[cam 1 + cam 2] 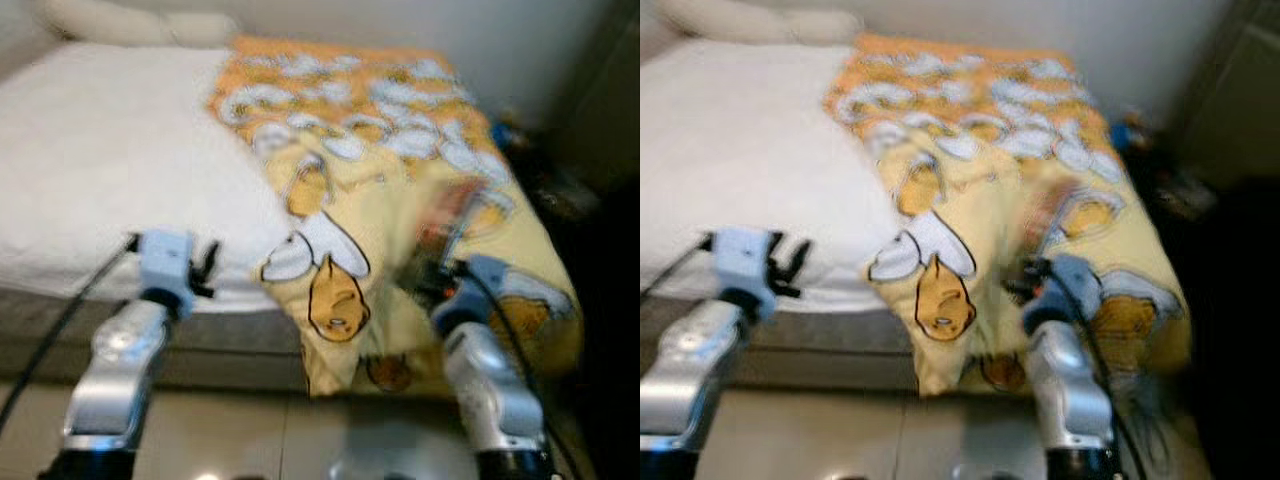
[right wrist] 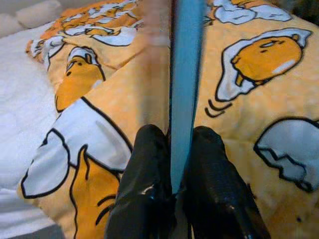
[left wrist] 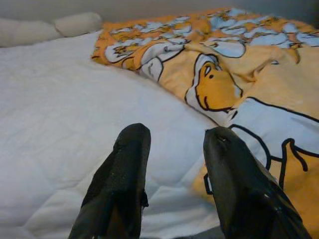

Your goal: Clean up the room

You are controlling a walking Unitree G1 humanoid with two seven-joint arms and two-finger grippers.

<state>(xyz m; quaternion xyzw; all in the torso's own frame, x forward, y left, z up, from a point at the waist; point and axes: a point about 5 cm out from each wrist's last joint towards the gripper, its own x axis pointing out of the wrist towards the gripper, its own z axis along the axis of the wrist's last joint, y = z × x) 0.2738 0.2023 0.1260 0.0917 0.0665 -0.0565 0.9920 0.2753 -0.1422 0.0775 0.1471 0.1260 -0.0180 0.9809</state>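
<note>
Lower centre of its wrist view, the right gripper (image 2: 172, 149) pinches a thin, stiff-looking blue flat object (image 2: 185, 74) by its end; left gripper (image 3: 172, 149) spread.

Blanket (image 1: 400, 190) on bed's (image 1: 110, 170) right half

A bed (image 1: 90, 160) with a white quilted cover takes up the middle of the room, and pale pillows (image 3: 75, 22) lie at its far end by the wall (image 1: 420, 25). Glossy floor tiles (image 1: 230, 430) run along its near side.
</note>
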